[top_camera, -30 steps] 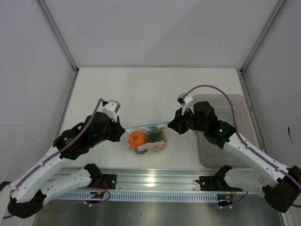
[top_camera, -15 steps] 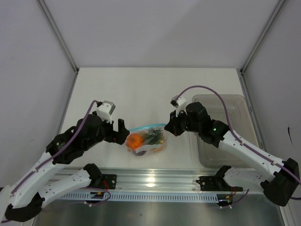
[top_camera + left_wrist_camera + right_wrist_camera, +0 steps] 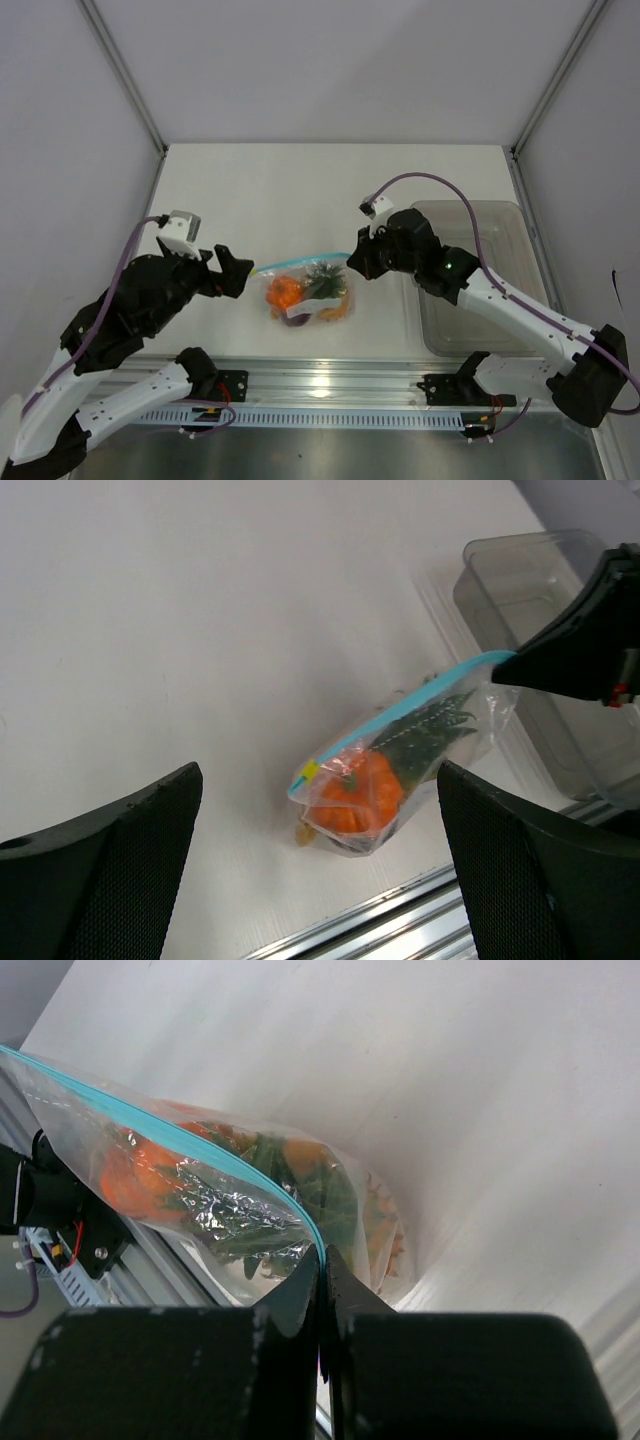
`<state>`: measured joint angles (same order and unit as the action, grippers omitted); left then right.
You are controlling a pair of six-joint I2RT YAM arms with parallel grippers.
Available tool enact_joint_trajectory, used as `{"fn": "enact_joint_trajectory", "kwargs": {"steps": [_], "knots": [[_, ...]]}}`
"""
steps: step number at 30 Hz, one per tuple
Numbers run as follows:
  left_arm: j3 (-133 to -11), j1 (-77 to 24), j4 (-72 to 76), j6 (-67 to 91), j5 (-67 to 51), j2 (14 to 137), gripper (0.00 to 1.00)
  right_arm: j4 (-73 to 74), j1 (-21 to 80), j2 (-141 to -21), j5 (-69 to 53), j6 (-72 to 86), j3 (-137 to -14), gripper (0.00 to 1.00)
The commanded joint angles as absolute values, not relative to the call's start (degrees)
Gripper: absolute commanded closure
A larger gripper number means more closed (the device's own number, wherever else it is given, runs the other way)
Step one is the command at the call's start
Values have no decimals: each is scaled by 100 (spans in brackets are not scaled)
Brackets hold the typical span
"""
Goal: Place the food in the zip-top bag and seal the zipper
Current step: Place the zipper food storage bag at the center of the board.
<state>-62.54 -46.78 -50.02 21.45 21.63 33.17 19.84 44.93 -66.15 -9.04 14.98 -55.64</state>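
Note:
The zip-top bag (image 3: 312,296) hangs low over the table with the food inside it: an orange piece (image 3: 285,292) and a green pineapple crown (image 3: 326,280). Its teal zipper (image 3: 300,264) runs along the top edge. My right gripper (image 3: 357,262) is shut on the zipper's right end (image 3: 318,1242), holding the bag (image 3: 215,1205) up. My left gripper (image 3: 236,272) stands wide open just left of the bag, touching nothing. In the left wrist view the bag (image 3: 395,780) shows between the fingers (image 3: 110,870), with a yellow tab at the zipper's (image 3: 400,716) left end.
A grey translucent bin (image 3: 470,290) sits on the table's right side, behind the right arm; it also shows in the left wrist view as the bin (image 3: 530,580). The metal rail (image 3: 320,385) runs along the near table edge just below the bag.
My left gripper has opened, let go of the bag's left end and drawn back to the left. The right gripper has kept its grip and shifted slightly left with the bag.

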Motion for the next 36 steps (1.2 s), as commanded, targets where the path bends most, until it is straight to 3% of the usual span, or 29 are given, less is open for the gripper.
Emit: {"fn": "enact_joint_trajectory", "kwargs": {"steps": [1,7,14,21,24,27,29,30,33,36], "knots": [[-6161,-4649,-4571,2022,1864,3173,1,2039,4483,-6785,-476,1591,-6081,100],[-5960,-4649,-4605,2109,1530,3164,0,2056,4079,-7285,-518,1810,-6538,100],[-5643,-4649,-4448,2373,1046,3059,1,1653,3832,-8699,-510,1275,-7197,100],[-5203,-4649,-4272,2496,449,2743,1,1213,3788,-10194,252,730,-8120,98],[-5107,-4650,-4245,2531,290,2619,1,1345,3788,-10590,465,624,-8559,54],[-5089,-4649,-4263,2549,272,2549,0,1607,3788,-10722,641,563,-8920,34],[-5089,-4650,-4254,2540,281,2522,1,1810,3797,-10767,930,554,-9166,27],[-5080,-4649,-4237,2549,281,2522,0,2002,3814,-10740,1080,615,-9202,14],[-5054,-4658,-4184,2575,220,2575,1,2354,3858,-10416,1563,694,-9132,1],[-4957,-4649,-4070,2654,106,2628,1,2873,4016,-9845,2117,991,-8878,1]]}}
